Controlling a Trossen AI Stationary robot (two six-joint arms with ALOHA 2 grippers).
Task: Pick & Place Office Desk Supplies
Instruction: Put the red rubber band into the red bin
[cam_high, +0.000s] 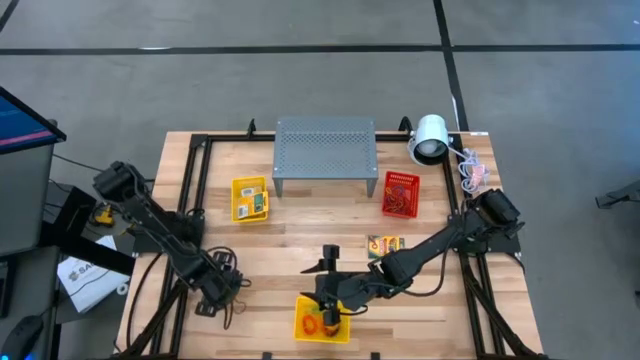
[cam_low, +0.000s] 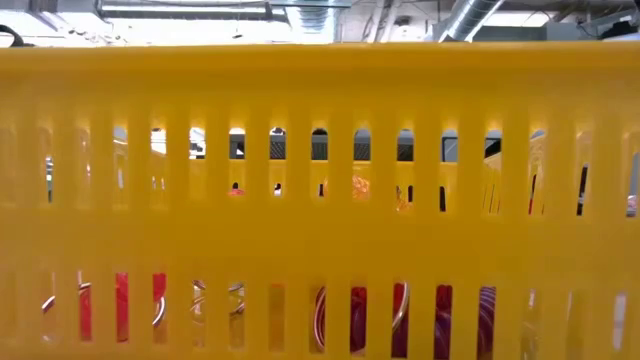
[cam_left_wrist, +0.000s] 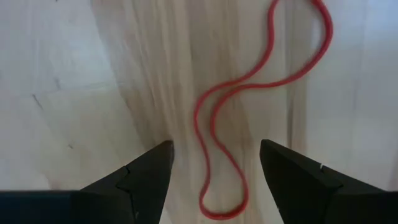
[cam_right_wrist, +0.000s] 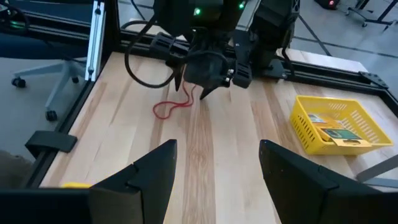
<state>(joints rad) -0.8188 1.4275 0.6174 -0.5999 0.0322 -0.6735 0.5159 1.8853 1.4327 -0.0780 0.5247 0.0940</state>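
Yellow slotted plastic (cam_low: 320, 200) is filling the whole low view – the wall of the yellow basket (cam_high: 322, 320) sitting at the bottom centre of the high view, with red, orange and purplish rubber bands (cam_low: 355, 315) showing through its lower slots. Over that basket the right gripper (cam_high: 328, 298) is hanging, its fingers (cam_right_wrist: 146, 177) standing apart with nothing between them. At the lower left the left gripper (cam_high: 215, 295) is pointing down at the wooden table (cam_high: 280, 250), its fingers (cam_left_wrist: 146, 177) spread wide and empty, straddling one end of a red rubber band loop (cam_left_wrist: 249, 106) lying flat on the boards – whether the tips are touching the wood is hard to say. Another yellow basket (cam_high: 250, 198), upper left, is holding crayon boxes (cam_right_wrist: 333, 127); one more crayon box (cam_high: 386, 243) is lying on the table right of centre.
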